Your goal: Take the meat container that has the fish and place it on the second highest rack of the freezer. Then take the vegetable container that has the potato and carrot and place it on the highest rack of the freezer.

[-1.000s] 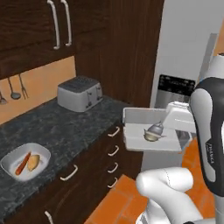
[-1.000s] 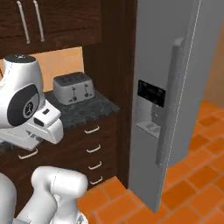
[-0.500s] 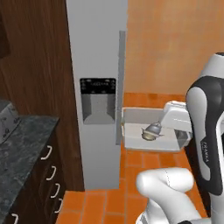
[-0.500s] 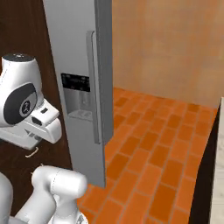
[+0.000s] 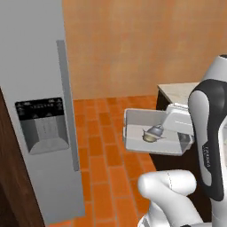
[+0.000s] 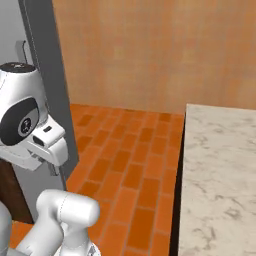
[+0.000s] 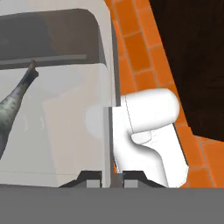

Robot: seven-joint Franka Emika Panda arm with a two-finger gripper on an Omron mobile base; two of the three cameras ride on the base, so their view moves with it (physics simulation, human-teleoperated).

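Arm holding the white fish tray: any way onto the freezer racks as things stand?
Probably yes. The tall light-grey freezer has its door open, so the racks can be reached, and the gripper is clamped on the white tray's rim with the fish inside.

light-grey freezer (image 5: 37, 88), orange brick floor (image 6: 135, 165)

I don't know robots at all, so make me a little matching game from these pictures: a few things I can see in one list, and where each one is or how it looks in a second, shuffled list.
Things:
1. fish
2. meat container
3. freezer
4. marble counter

Descriptions:
A. tall and light grey, door open, with a dark dispenser panel
B. pale, veined flat top at the right of the right base view
C. small grey and tan lump lying in a tray
D. shallow white tray held up above the orange brick floor, its wall gripped by the gripper

Pairs: 1-C, 2-D, 3-A, 4-B
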